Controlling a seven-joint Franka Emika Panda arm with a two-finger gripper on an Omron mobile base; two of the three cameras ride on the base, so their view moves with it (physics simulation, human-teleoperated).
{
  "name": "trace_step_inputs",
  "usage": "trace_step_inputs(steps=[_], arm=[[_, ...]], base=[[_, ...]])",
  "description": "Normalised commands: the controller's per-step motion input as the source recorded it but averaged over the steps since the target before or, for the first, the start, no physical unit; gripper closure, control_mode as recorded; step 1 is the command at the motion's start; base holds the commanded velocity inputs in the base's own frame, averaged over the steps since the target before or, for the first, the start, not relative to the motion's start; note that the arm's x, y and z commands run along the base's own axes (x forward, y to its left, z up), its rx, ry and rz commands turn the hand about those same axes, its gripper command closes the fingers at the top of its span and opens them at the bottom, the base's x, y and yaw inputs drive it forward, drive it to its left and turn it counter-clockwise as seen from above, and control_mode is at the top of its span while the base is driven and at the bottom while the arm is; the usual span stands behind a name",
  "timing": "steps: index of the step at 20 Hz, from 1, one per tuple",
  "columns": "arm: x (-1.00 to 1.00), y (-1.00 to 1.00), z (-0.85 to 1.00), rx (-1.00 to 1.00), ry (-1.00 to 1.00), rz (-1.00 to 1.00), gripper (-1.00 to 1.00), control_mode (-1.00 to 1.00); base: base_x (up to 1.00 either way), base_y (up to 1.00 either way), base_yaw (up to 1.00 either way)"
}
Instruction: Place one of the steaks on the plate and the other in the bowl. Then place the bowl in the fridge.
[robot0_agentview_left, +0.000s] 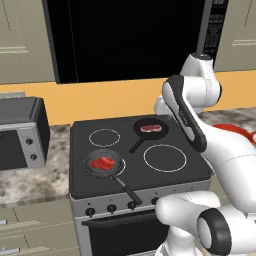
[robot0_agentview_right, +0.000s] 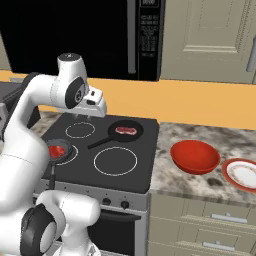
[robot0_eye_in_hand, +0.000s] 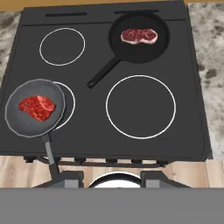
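On the stove, a bright red steak lies in a grey pan at the front left. A paler steak with white fat lies in a black pan at the back right. My gripper hangs high over the stove's front edge, looking down, open, with nothing between its fingers. The red bowl stands on the counter right of the stove. The red-rimmed plate sits just beyond it. The fridge is out of view.
A toaster oven stands on the counter left of the stove. A black microwave hangs above the stove. The pan handles point toward the stove's front. Two burners are bare.
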Motion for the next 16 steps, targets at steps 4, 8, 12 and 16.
trace_step_inputs(steps=[4,8,12,16], arm=[[0.0,0.0,-0.01,0.0,0.01,0.0,-1.0,-1.0],[0.0,0.0,-0.18,0.0,0.0,0.0,-1.0,-1.0],[0.0,0.03,-0.34,0.0,0.03,0.0,-1.0,-1.0],[0.0,0.75,-0.41,0.0,0.05,0.01,-1.0,-1.0]], base=[[0.0,0.0,0.0],[0.0,0.0,0.0],[0.0,0.0,0.0],[0.0,0.0,0.0]])
